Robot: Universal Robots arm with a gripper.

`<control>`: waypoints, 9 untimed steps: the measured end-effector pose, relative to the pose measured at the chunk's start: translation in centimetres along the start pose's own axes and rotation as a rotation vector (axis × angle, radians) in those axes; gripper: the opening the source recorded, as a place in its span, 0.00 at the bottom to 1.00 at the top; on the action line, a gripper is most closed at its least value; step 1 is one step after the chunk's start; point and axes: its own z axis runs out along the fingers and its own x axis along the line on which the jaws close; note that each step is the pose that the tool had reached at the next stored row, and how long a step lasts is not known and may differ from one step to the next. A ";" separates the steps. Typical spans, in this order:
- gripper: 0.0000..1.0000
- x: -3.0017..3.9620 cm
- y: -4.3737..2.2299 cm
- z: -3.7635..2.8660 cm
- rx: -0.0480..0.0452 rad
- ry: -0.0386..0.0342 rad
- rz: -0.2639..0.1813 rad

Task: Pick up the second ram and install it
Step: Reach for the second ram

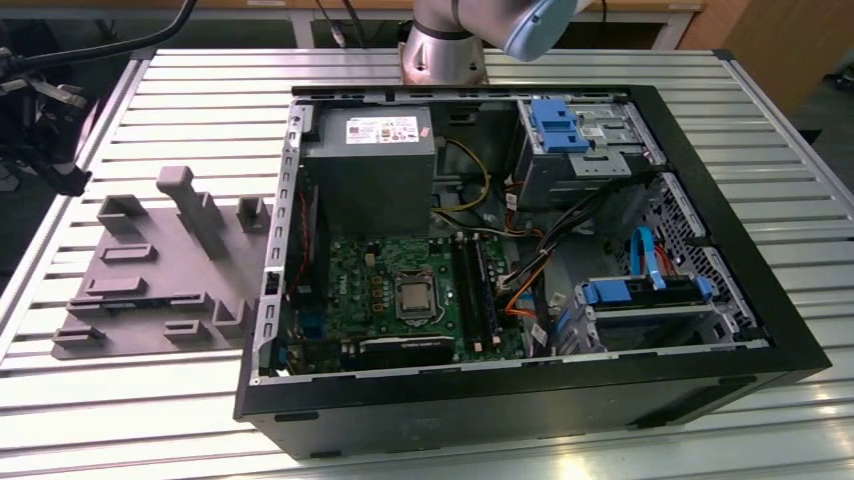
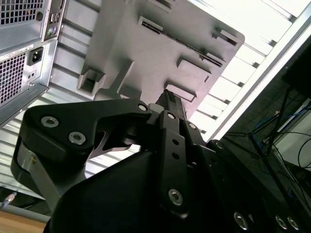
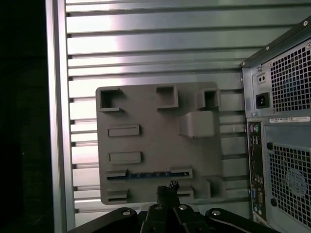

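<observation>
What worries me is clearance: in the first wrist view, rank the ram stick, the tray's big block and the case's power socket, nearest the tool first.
1. ram stick, lying in a slot of the tray, right by the tool.
2. big block, mid-tray, toward the case.
3. power socket, on the case's back panel, beyond the tray.

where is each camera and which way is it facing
Exterior view: off the arm, looking down on the computer case and grey tray; arm beyond them.
First wrist view: on the arm, looking down past the gripper at the tray holding a ram stick.
Second wrist view: on the arm, looking slantwise along the gripper at the tray.
Shared: all three see the tray.
</observation>
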 end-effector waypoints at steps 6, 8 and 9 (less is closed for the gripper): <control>0.11 0.24 -0.11 0.40 0.0000 0.0000 0.000; 0.11 0.29 -0.15 0.53 -0.0001 -0.0002 0.000; 0.11 0.31 -0.16 0.59 -0.0001 -0.0001 0.000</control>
